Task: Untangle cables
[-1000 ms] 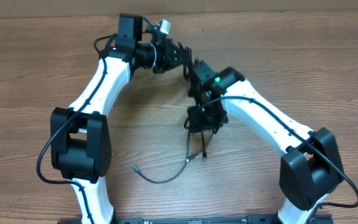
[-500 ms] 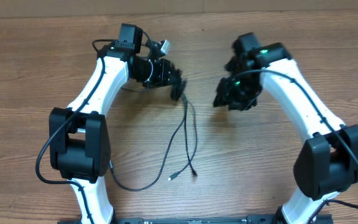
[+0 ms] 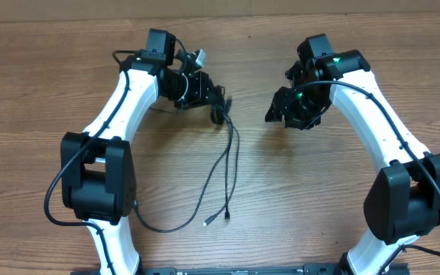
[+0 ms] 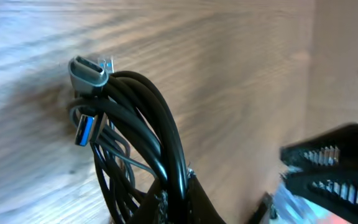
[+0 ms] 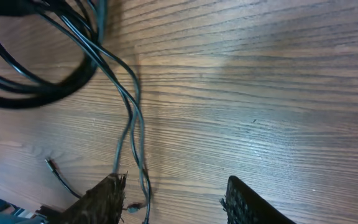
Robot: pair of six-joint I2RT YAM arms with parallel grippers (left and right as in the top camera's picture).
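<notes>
Cables (image 3: 228, 162): thin black cords, upper ends gathered in a looped bunch pinched in the left claw (image 3: 218, 108); a silver plug (image 4: 89, 73) and a blue-tipped plug (image 4: 83, 129) stick out of the bunch. Two strands trail side by side down the surface (image 3: 319, 198), slack. Two small plug tips (image 3: 227, 217) lie close together at the near end, and one strand sweeps left in a shallow arc.

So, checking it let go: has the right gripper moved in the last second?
Yes. The right gripper swung away from the cables, toward the table's far edge.
</notes>
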